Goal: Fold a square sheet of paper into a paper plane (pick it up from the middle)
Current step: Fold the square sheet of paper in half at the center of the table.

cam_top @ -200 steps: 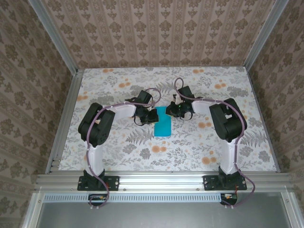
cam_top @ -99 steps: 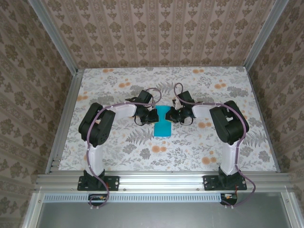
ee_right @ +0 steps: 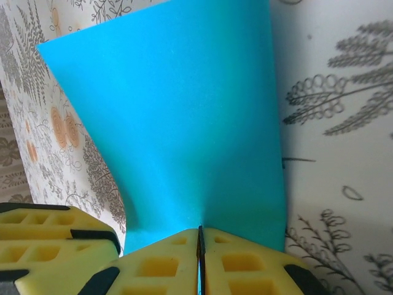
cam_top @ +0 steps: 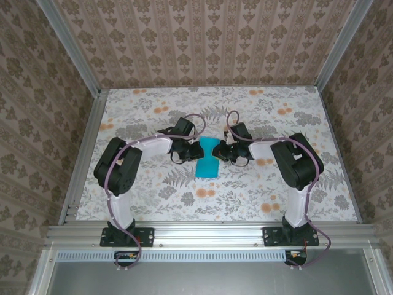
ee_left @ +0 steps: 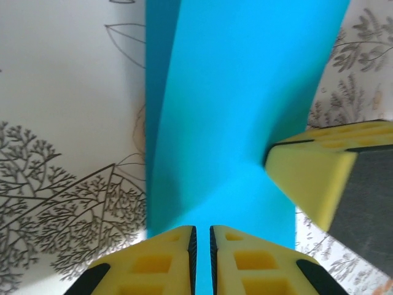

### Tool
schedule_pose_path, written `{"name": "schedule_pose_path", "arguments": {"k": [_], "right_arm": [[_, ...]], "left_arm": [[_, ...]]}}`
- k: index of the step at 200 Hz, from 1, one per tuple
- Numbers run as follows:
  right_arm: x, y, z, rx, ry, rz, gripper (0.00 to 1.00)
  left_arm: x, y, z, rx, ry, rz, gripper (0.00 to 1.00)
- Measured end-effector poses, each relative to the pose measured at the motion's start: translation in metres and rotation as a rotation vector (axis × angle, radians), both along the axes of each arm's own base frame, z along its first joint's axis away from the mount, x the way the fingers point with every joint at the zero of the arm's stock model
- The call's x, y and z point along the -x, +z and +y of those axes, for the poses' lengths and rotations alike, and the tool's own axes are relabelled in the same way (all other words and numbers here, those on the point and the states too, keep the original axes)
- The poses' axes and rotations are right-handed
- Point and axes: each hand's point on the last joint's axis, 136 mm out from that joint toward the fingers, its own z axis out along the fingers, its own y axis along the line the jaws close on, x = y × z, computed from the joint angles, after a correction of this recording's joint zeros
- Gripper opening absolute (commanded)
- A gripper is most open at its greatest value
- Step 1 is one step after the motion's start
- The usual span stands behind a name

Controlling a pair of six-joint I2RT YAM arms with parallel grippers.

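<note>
The square sheet of paper, bright turquoise and folded into a narrow strip, lies mid-table and is pinched in at its waist, with its far end flaring out. My left gripper is at its left edge. In the left wrist view the left gripper stands open by a thin slit over the paper, and a right finger presses in from the right. My right gripper is at the right edge. In the right wrist view the right gripper is shut on the paper, which puckers at its tips.
The floral table is bounded by aluminium rails and patterned walls. Both arms' elbows bend outward over the table's near half. A left finger shows at the lower left of the right wrist view.
Both grippers stayed at the paper's sides. The strip is still pinched at its waist with the far end flared. The left jaws parted slightly and the left elbow swung outward.
</note>
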Motion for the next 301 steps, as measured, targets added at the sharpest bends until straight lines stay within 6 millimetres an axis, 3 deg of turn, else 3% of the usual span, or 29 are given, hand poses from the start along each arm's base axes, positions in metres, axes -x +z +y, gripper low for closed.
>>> {"name": "schedule_pose_path", "arguments": {"k": [48, 97, 129, 201, 240, 301], "right_arm": [[0.000, 0.000, 0.002, -0.015, -0.021, 0.014, 0.12], [0.000, 0.001, 0.003, -0.020, -0.030, 0.020, 0.12], [-0.002, 0.003, 0.003, -0.016, -0.024, 0.019, 0.12], [-0.031, 0.017, 0.014, -0.027, -0.012, -0.039, 0.10], [-0.041, 0.002, 0.003, 0.016, -0.039, -0.022, 0.10], [-0.055, 0.002, -0.017, 0.037, -0.087, -0.031, 0.10]], "left_arm": [[0.005, -0.001, -0.009, 0.030, 0.000, 0.005, 0.15], [0.007, -0.017, -0.001, -0.023, 0.012, 0.030, 0.10], [0.007, -0.018, 0.000, -0.027, 0.013, 0.028, 0.08], [0.007, -0.018, 0.000, -0.041, 0.003, 0.030, 0.07], [0.007, -0.018, 0.001, -0.048, 0.003, 0.033, 0.07], [0.008, -0.019, 0.001, -0.051, 0.000, 0.032, 0.07]]}}
